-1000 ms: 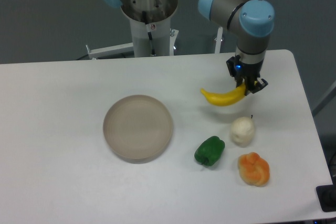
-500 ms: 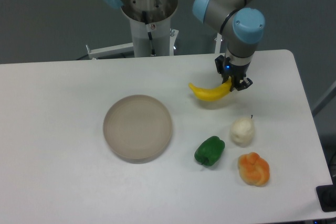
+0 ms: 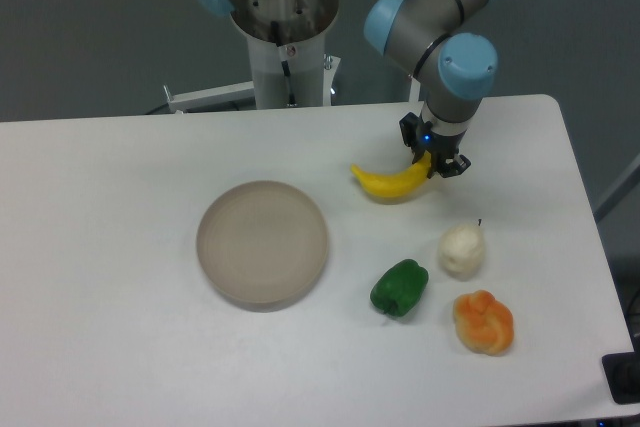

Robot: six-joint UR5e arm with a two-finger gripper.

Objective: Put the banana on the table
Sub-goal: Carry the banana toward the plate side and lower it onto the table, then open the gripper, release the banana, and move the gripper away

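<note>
The yellow banana (image 3: 386,182) hangs by its right end from my gripper (image 3: 432,163), which is shut on it. It is low over the white table (image 3: 120,207), right of the plate, with its shadow close beneath it. I cannot tell whether it touches the tabletop. The free left end of the banana points toward the plate.
A round beige plate (image 3: 262,243) lies left of centre. A white pear-like fruit (image 3: 462,250), a green pepper (image 3: 399,287) and a lumpy orange fruit (image 3: 484,322) sit in front of the banana. The robot base (image 3: 285,37) stands at the back edge.
My gripper has carried the banana to the left and a little toward the back of the table, away from the white fruit. The other objects have not moved.
</note>
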